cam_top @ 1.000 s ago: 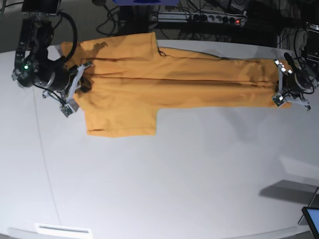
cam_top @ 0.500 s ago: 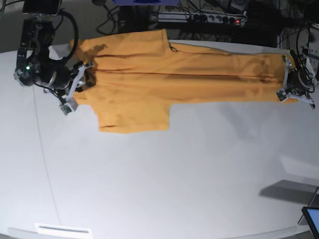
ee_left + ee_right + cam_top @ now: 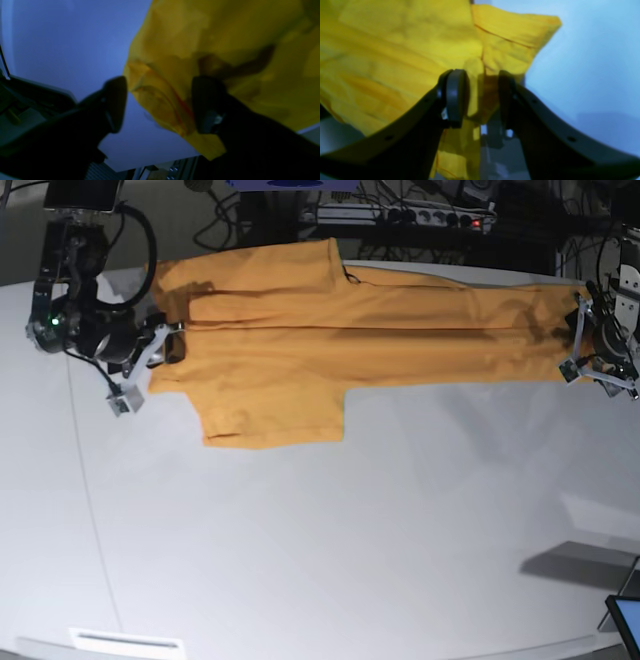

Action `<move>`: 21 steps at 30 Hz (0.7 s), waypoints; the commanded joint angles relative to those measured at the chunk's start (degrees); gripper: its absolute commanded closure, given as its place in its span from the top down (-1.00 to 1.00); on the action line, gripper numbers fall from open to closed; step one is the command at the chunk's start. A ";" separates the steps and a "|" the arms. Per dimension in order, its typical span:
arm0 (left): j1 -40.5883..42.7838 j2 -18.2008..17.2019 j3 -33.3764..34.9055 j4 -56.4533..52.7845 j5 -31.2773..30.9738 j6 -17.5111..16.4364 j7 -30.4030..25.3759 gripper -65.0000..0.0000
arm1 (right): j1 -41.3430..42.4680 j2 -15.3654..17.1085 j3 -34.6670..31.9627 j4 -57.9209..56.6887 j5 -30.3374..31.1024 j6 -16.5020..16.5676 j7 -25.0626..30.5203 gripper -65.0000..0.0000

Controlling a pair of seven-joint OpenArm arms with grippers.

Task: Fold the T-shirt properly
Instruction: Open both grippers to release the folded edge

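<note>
Your left fingers (image 3: 115, 105) stand released, spread around the hem corner of the T-shirt (image 3: 330, 340), your right fingers (image 3: 456, 97) likewise parted with a loose fold between them, and the shirt lies stretched flat along the far side of the white counter (image 3: 350, 540).

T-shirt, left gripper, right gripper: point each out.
T-shirt (image 3: 300, 350): base view, middle of the folded body.
Left gripper (image 3: 160, 102): left wrist view, gap between the spread fingertips, over the shirt's edge.
Right gripper (image 3: 482, 97): right wrist view, gap between the fingertips, cloth between them.
</note>
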 commanded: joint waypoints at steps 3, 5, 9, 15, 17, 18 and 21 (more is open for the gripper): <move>-0.62 -1.36 -4.79 0.58 0.61 0.67 0.32 0.57 | 0.86 0.77 0.32 1.11 0.38 -2.25 0.65 -0.31; -0.62 -1.18 -8.57 0.58 0.43 0.67 0.32 0.65 | 0.86 0.86 0.32 1.20 0.38 -3.30 0.74 -0.31; -0.80 -1.18 -13.67 1.72 0.08 0.58 0.23 0.69 | 1.03 0.86 0.32 1.20 0.29 -3.92 0.83 -0.31; -0.36 1.81 -14.37 7.26 0.61 0.58 0.32 0.69 | 1.56 0.86 0.23 1.20 0.29 -7.87 1.97 -0.31; -0.36 1.98 -14.37 7.97 0.43 0.58 0.32 0.69 | 1.65 0.86 0.23 1.29 0.29 -9.37 1.97 -0.31; -0.36 2.07 -14.37 7.97 0.17 0.58 0.32 0.69 | 1.74 0.95 0.23 1.29 0.29 -9.54 1.97 -0.31; -0.18 2.60 -14.37 7.97 -0.01 0.58 0.32 0.69 | 2.53 1.39 0.14 1.29 0.29 -9.81 1.88 -0.31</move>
